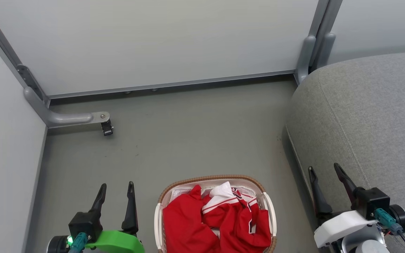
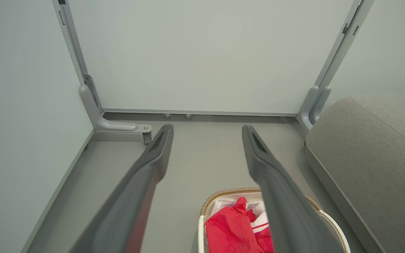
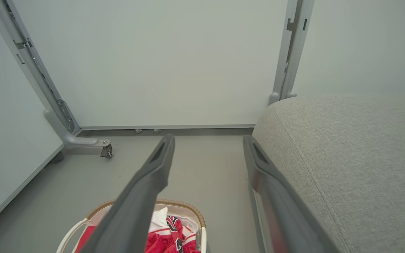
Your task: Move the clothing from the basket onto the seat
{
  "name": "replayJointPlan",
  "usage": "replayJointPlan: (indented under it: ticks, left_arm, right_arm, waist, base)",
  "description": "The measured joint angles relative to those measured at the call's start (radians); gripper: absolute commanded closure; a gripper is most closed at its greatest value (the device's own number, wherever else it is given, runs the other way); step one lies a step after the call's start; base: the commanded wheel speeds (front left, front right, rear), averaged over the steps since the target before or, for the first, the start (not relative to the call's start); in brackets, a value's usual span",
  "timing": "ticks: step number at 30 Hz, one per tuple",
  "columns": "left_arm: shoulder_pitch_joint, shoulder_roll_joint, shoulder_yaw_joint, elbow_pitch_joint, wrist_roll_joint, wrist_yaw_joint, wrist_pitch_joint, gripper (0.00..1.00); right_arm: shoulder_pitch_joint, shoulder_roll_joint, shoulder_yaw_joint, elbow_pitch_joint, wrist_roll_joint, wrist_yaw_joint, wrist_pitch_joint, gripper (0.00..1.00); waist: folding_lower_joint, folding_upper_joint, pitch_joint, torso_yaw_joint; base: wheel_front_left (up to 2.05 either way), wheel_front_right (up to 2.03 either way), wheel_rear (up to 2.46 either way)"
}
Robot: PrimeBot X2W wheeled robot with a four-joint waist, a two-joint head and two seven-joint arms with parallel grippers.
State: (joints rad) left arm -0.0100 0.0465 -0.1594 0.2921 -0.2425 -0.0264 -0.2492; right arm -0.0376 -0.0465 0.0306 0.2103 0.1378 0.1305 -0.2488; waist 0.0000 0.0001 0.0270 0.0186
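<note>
The clothing point(image 1: 216, 221) should be light, soft and limp. I judge it will sag and trail when lifted, so a raised red fold at the top of the heap looks the best place to pinch. It is bright red with white and black trim; one garment or several, I cannot tell. It lies bunched in the basket point(image 1: 209, 178) on the floor. My left gripper point(image 1: 117, 184) and right gripper point(image 1: 323, 167) flank it, both spread wide and empty. The grey seat point(image 1: 371, 116) stands just right of the basket.
</note>
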Motion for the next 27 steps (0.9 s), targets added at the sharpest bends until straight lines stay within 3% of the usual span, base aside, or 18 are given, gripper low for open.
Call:
replayJointPlan:
  ticks: [27]
  left_arm:
    - [-0.001,0.0,-0.005,0.022,0.041,0.0,-0.015,0.0]
  right_arm:
    - [0.0,-0.001,0.001,-0.004,-0.041,0.0,-0.013,0.0]
  waist:
    - [0.0,0.0,0.004,0.0]
  base:
    - [0.0,0.0,0.0]
